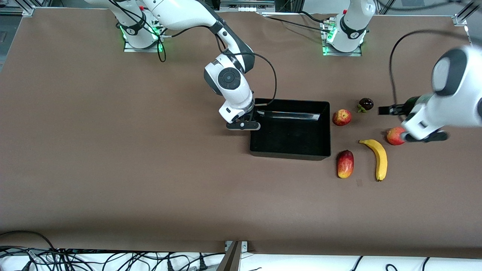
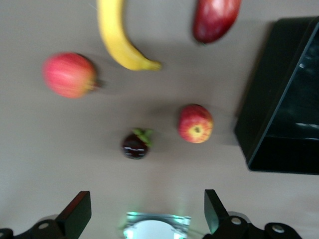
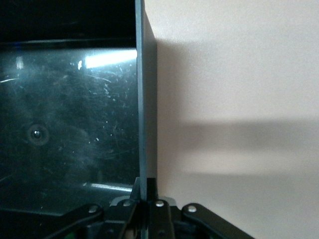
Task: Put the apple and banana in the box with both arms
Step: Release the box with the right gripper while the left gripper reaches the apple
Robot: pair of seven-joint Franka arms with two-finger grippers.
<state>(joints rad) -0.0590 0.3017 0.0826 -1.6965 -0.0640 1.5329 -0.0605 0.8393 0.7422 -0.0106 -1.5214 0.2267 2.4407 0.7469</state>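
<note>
My right gripper (image 3: 144, 191) clenches the box (image 1: 290, 130) wall, while my released left gripper (image 2: 144, 211) hovers over the evenly red fruit (image 1: 394, 136), beside the banana (image 1: 377, 158), whose long axis runs toward the front camera, with the apple (image 1: 341, 117) lying between it and the box.

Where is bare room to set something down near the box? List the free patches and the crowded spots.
Free: the box floor holds nothing; bare table runs from the box toward the front camera and toward the right arm's end. Crowded: toward the left arm's end, the apple, banana, oblong fruit, round red fruit and dark fruit. The right tool clamps the box wall.
</note>
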